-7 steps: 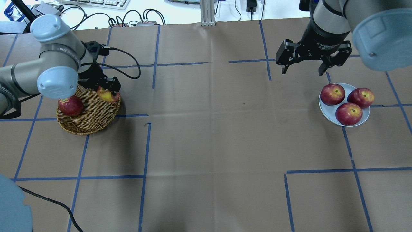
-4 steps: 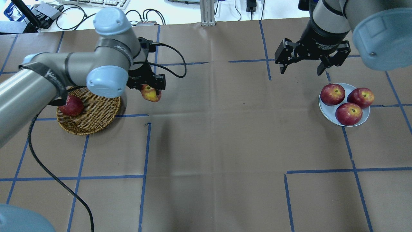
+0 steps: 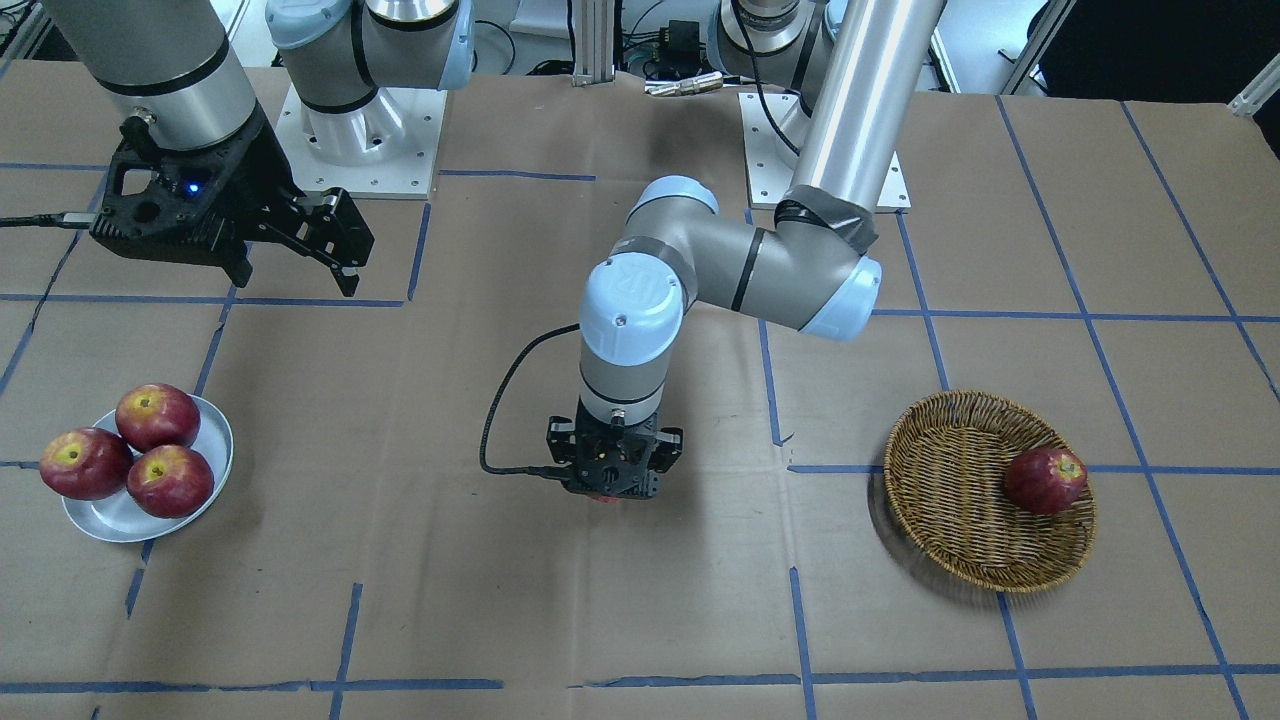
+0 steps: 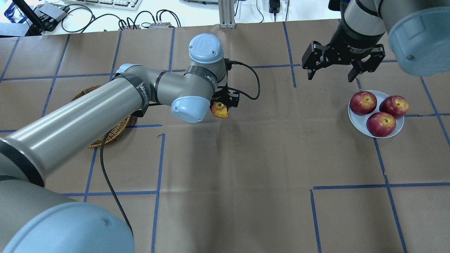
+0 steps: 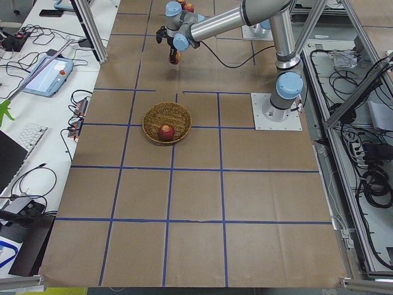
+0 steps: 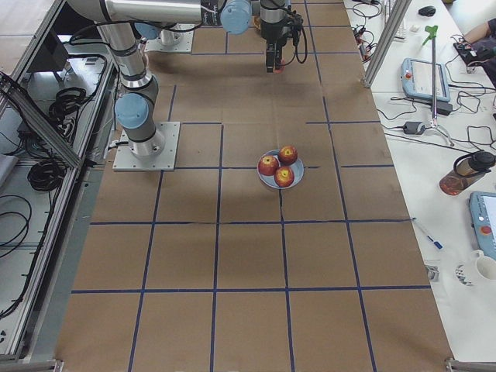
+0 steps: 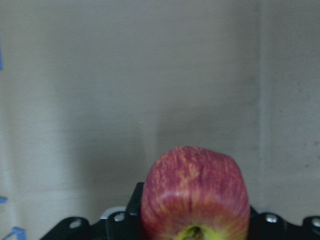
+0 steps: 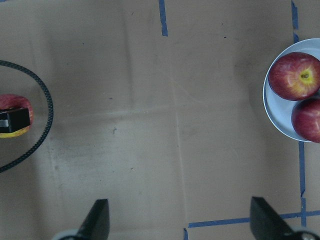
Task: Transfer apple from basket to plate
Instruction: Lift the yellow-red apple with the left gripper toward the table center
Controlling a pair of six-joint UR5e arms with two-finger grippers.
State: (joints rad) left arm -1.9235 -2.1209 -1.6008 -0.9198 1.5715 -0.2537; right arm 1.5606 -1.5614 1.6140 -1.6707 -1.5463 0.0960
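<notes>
My left gripper (image 4: pixel 224 104) is shut on the pale streaky apple (image 4: pixel 220 110) and holds it above the middle of the table. The apple fills the lower part of the left wrist view (image 7: pixel 195 195) and shows at the left edge of the right wrist view (image 8: pixel 15 101). The wicker basket (image 3: pixel 960 545) stands apart on my left, partly hidden by my arm in the overhead view (image 4: pixel 112 135). The grey-white plate (image 4: pixel 357 123) lies far to my right. My right gripper (image 4: pixel 330 78) is open and empty, hovering just behind the plate.
One dark red apple (image 3: pixel 1045 480) lies in the basket. Three dark red apples (image 4: pixel 381 124) crowd the plate. The left arm's black cable (image 4: pixel 105 168) trails over the table. Blue tape lines mark the brown paper cover.
My left gripper lifted the pale apple out of the basket and carried it to the right, to the table's middle. The right gripper has barely moved.
</notes>
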